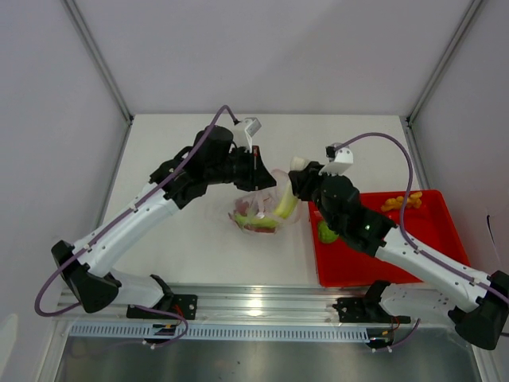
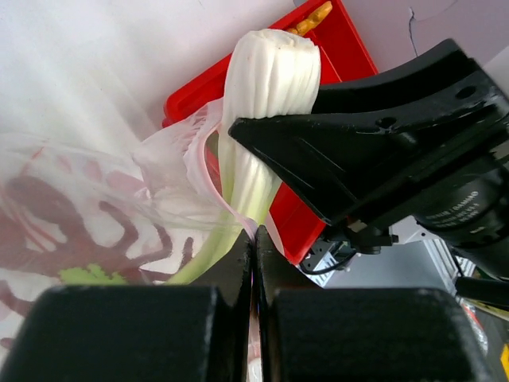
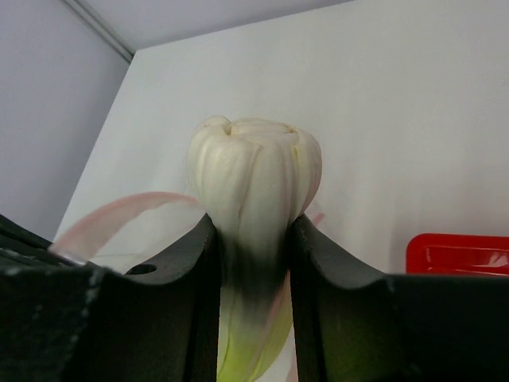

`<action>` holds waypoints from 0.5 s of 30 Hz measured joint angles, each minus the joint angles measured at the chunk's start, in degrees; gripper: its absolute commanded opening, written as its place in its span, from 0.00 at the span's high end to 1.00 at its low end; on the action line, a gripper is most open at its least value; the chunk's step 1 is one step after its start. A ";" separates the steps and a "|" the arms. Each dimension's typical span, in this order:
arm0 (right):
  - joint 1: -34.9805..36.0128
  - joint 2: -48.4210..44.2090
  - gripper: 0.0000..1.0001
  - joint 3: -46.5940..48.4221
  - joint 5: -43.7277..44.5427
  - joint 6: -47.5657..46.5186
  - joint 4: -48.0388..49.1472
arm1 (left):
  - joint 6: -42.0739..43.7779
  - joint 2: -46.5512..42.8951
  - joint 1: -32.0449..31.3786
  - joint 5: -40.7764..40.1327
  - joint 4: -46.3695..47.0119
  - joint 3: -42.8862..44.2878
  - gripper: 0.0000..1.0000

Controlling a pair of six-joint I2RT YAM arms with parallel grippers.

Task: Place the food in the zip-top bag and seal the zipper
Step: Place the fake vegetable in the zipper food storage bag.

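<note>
In the left wrist view, your left tool [image 2: 254,247] sits bottom center, jaws pressed together on the bag [image 2: 79,199] rim, likely to hold the mouth up and open. Just beyond, the pink zipper [image 2: 208,179] curls around the stalk [image 2: 266,87], whose green end dips inside. Your right tool [image 3: 253,239] clamps the stalk's white bulb, steering from above. Farthest, at upper right, the red tray [image 2: 342,48] holds 1 green fruit [image 1: 327,232] and orange pieces [image 1: 402,201], not yet bagged.
</note>
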 measured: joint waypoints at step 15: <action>0.85 -5.18 1.00 -2.38 7.80 -14.29 15.87 | -1.75 -0.79 0.22 2.49 1.75 -0.72 0.99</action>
